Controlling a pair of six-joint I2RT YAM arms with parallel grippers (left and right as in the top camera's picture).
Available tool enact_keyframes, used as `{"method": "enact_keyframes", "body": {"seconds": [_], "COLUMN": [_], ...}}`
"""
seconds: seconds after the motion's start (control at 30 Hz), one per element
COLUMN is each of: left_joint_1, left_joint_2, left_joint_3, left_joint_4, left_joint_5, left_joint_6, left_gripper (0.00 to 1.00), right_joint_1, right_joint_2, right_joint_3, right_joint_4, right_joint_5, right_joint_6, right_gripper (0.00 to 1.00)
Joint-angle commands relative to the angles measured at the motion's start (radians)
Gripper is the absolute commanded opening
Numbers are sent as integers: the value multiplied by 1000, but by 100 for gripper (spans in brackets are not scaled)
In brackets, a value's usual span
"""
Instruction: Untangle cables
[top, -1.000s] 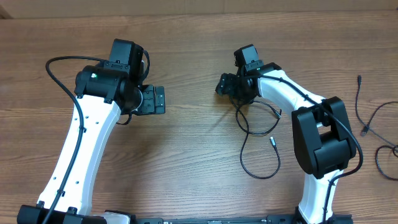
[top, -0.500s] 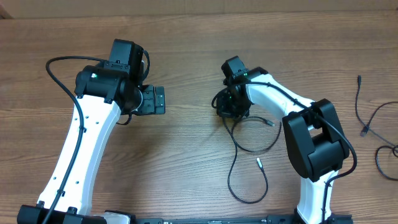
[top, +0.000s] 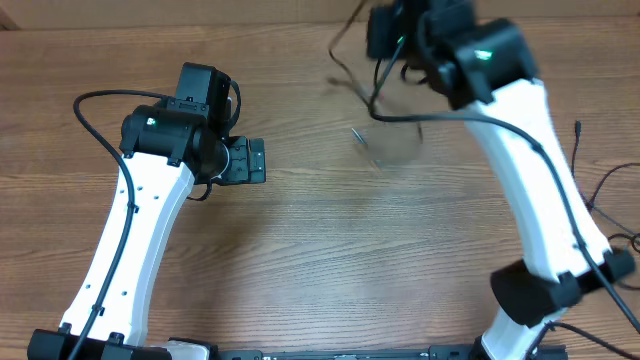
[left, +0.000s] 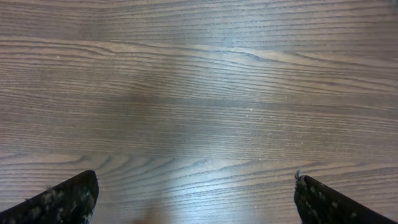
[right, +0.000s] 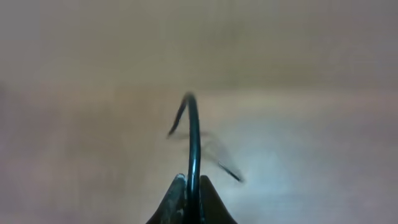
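My right gripper (top: 388, 38) is raised high above the far middle of the table and is shut on a thin black cable (top: 384, 112). The cable hangs below it in a blurred loop with a small plug. In the right wrist view the cable (right: 193, 134) rises straight out from between the pinched fingers of the right gripper (right: 192, 183), and a loose end swings beside it. Over bare wood on the left, my left gripper (top: 251, 160) stands open. In the left wrist view nothing lies between the tips of the left gripper (left: 196, 180).
More thin black cables (top: 582, 168) lie at the table's right edge, with another strand (top: 612, 262) nearer the front. The wooden table (top: 320, 250) has a far edge along the top of the overhead view.
My right gripper has shut on the cable and lifted it off the table, swinging up and towards the far edge. The left arm has not moved.
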Motion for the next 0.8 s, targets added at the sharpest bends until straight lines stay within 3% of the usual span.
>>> {"method": "enact_keyframes", "body": {"seconds": [0.0, 0.1, 0.2, 0.43, 0.77], "left_joint_1": [4, 4, 5, 4, 4], "left_joint_2": [-5, -5, -5, -5, -5], "left_joint_3": [-2, -2, -2, -2, -2], "left_joint_4": [1, 1, 1, 1, 1], "left_joint_5": [4, 4, 4, 4, 4], "left_joint_6": [-10, -10, -10, -10, -10], "left_gripper": [100, 100, 100, 100, 100], "right_joint_1": [-3, -7, -39, -305, -756], "right_joint_2": [-51, -60, -60, -60, -46], "right_joint_3": [89, 94, 93, 93, 85], "right_joint_4": [64, 133, 147, 177, 263], "right_joint_5": [280, 500, 600, 581, 297], "right_joint_6": [-7, -8, -8, -3, 65], "right_gripper": [4, 4, 4, 4, 4]}}
